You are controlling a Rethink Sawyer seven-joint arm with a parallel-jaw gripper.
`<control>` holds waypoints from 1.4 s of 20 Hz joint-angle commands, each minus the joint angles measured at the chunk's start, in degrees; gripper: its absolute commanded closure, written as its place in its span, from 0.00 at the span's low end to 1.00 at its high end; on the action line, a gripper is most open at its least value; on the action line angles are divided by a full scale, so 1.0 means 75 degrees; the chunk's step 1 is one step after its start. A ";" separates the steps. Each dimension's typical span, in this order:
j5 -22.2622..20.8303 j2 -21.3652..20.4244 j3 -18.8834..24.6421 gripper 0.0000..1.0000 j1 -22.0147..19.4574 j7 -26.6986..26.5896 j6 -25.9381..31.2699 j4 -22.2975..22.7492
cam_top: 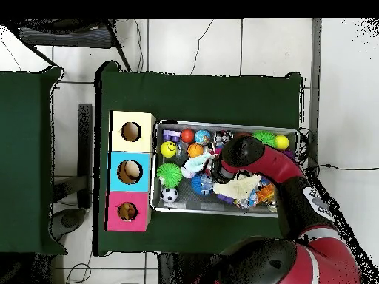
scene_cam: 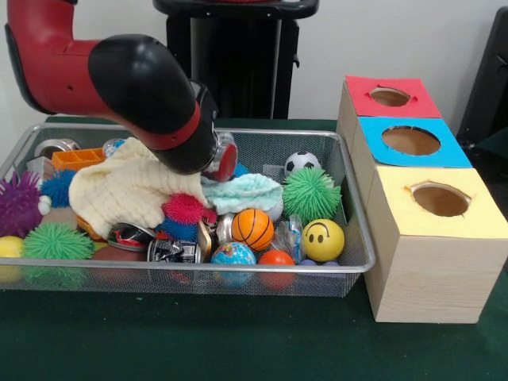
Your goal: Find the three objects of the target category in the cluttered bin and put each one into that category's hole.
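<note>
A wire mesh bin (scene_cam: 361,238) holds a heap of toys, cloths and cans. My arm reaches down into its middle, and the gripper (scene_cam: 221,168) (cam_top: 215,168) is buried between a cream knitted cloth (scene_cam: 127,190) and a mint fluffy cloth (scene_cam: 242,192). Its tips are hidden. Close by lie a pink spiky ball (scene_cam: 185,209), a basketball (scene_cam: 252,228), a green spiky ball (scene_cam: 311,194), a yellow smiley ball (scene_cam: 323,240), a soccer ball (scene_cam: 302,163) and a globe ball (scene_cam: 233,255). Crushed cans (scene_cam: 171,250) lie at the front.
Right of the bin stands a wooden box with three holes: red (scene_cam: 390,97), blue (scene_cam: 410,140) and yellow (scene_cam: 440,200). More spiky balls, purple (scene_cam: 17,202) and green (scene_cam: 57,240), fill the bin's left end. An orange tray (scene_cam: 77,159) sits at the back left.
</note>
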 commanded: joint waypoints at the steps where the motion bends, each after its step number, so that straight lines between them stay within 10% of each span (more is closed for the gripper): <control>1: 0.0093 -0.0578 0.0797 0.00 -0.0174 -0.0001 -0.1469 0.0533; 6: -0.0551 -0.1728 0.1684 0.00 -0.0859 -0.0700 -0.3978 0.1902; 14: -0.1990 -0.3167 0.1799 0.00 -0.0989 0.0433 -0.6776 0.3054; 28: -0.2307 -0.2478 0.0462 0.00 0.0013 0.0892 -0.8401 0.3049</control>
